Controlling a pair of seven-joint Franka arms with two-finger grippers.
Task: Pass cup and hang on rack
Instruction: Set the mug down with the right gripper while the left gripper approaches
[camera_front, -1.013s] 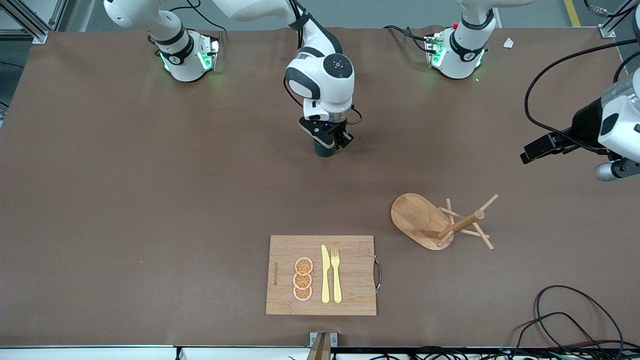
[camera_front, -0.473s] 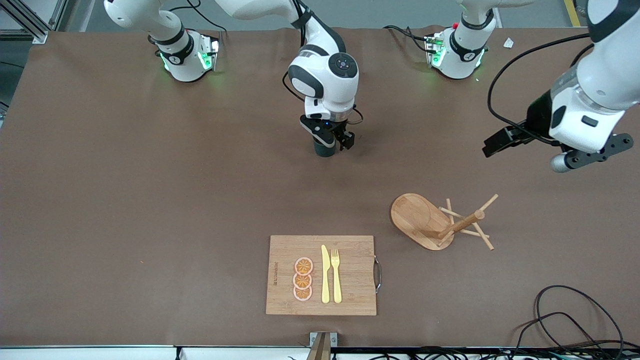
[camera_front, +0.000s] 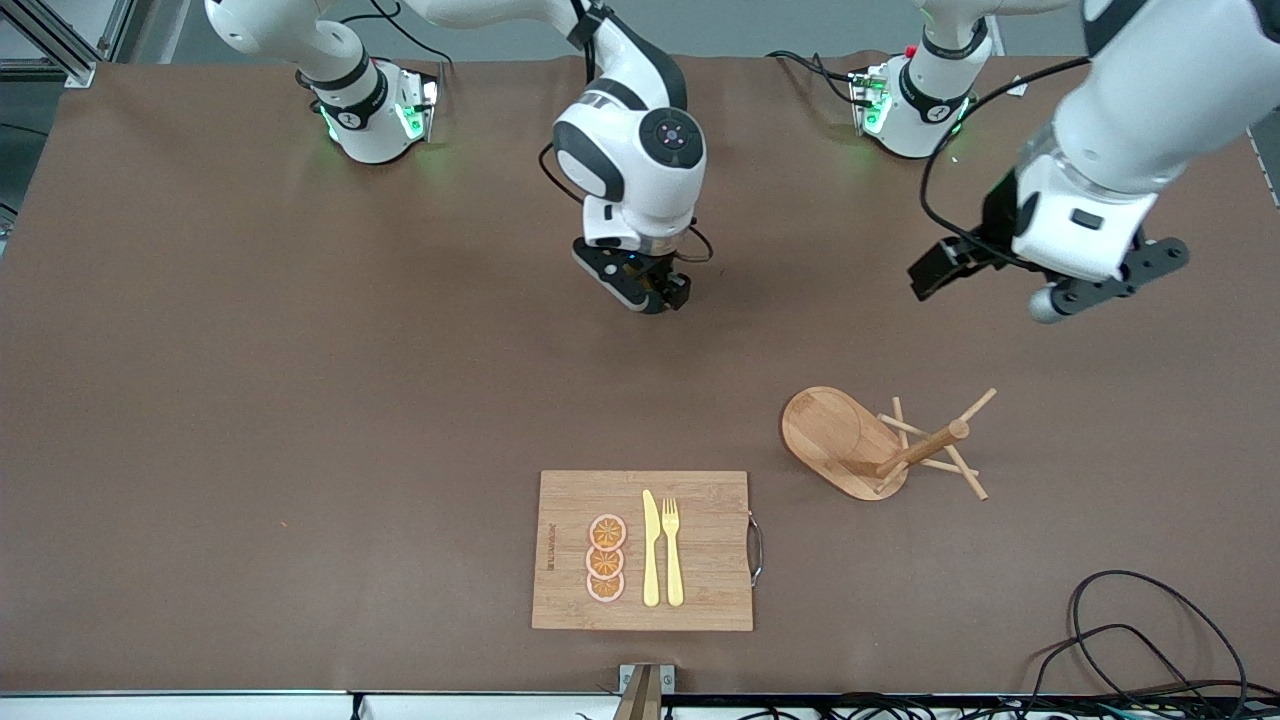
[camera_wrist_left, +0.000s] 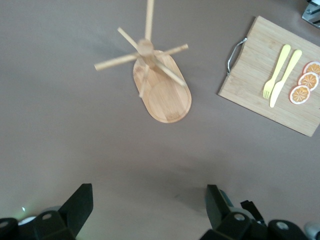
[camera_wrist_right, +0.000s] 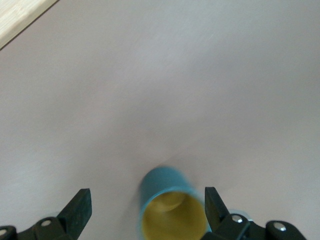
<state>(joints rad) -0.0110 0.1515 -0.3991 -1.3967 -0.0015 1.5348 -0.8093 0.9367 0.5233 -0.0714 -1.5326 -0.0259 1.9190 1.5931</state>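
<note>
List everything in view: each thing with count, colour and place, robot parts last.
cup: one, teal with yellow inside, on the table below the right end effector's fingers
rack: one, light wood, toward the left arm's end of the table
cutting board: one, light wood, nearer the front camera than the rack
orange slices: three, orange, in a row on the board
knife: one, yellow, beside the slices
fork: one, yellow, beside the knife
table: one, brown
right end effector: open, above the cup
left end effector: open, above bare table near the rack
</note>
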